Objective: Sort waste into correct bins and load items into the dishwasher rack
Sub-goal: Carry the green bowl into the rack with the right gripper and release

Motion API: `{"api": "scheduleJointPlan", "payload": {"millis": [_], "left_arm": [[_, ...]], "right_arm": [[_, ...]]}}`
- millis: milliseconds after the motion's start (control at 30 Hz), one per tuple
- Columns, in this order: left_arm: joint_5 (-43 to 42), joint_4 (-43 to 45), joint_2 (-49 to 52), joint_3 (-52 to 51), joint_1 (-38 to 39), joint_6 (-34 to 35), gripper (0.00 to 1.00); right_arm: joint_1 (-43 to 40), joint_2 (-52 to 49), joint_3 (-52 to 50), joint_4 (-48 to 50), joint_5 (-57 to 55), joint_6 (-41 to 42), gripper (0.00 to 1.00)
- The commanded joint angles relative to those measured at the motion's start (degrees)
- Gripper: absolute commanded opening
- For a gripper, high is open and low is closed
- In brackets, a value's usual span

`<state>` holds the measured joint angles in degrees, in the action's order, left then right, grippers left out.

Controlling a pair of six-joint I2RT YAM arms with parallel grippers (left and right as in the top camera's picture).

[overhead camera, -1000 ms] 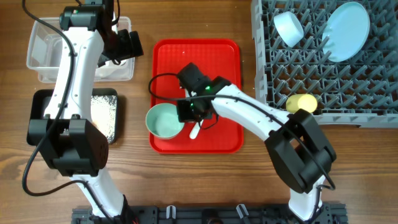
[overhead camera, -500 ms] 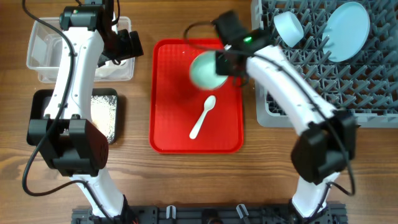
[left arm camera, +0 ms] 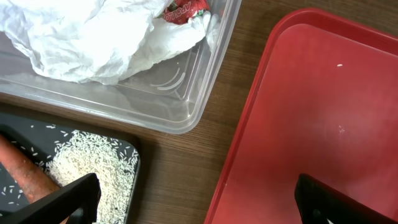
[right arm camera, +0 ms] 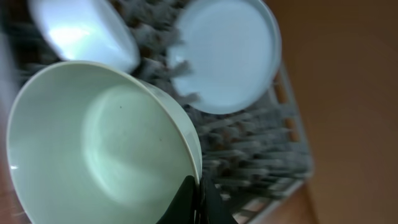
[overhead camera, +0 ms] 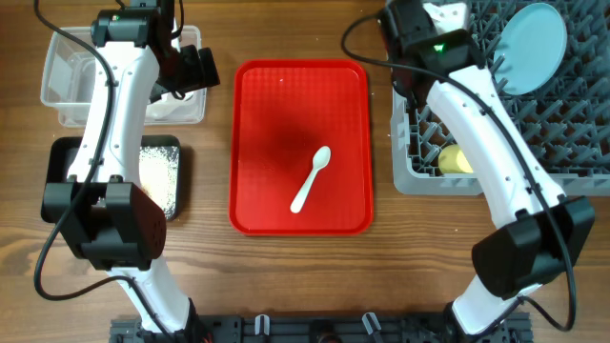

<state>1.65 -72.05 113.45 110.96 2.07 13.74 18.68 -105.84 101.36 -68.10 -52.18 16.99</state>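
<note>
The pale-green bowl (right arm camera: 99, 149) is up in the air over the dishwasher rack (right arm camera: 249, 149), tipped on its side (you can look right into it). The right gripper (right arm camera: 198, 200) pinches the bowl's rim tight between its two fingers. Close behind the bowl, a white bowl (right arm camera: 81, 31) and a round light-blue plate (right arm camera: 227, 53) stand among the rack's pegs. From above, the right arm reaches over the rack's left side, and a small yellow cup (overhead camera: 457, 159) lies in the rack near its front left corner.

Beside the rack is the flat red serving tray (overhead camera: 276, 114). A white plastic spoon (overhead camera: 312, 178) lies on it, all alone.

On the other side of the red tray, the left gripper (left arm camera: 196, 200) hangs by the corner of the clear tub (left arm camera: 186, 115). Its jaws are wide apart and hold nothing. In the tub lie a crumpled white napkin (left arm camera: 93, 37) and a small red-and-white wrapper (left arm camera: 186, 9), touching each other. Just beside the tub, the black tray (left arm camera: 127, 152) holds white rice (left arm camera: 87, 165) and an orange carrot piece (left arm camera: 25, 174). Everything rests on a wooden table (left arm camera: 180, 168).
</note>
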Motion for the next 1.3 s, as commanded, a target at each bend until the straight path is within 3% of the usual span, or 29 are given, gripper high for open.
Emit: {"api": "scheduleJointPlan", "payload": {"millis": [0,233,533,1267], "left_arm": [[0.37,0.02,-1.55,0.37,-0.37,0.66,1.0],[0.37,0.02,-1.55,0.37,-0.37,0.66,1.0],[0.37,0.0,-1.55,0.37,-0.37,0.66,1.0],[0.37,0.0,-1.55,0.37,-0.37,0.66,1.0]], "right_arm": [[-3.52,0.31,-3.04,0.17,-9.7,-1.99,0.04],[-8.55,0.31,-4.0,2.84,-10.4,-4.66,0.04],[-9.18,-0.57,-4.48,10.71,-6.71,-9.7,0.04],[-9.18,-8.55,-4.74,10.88,-11.54,-12.37,0.04]]}}
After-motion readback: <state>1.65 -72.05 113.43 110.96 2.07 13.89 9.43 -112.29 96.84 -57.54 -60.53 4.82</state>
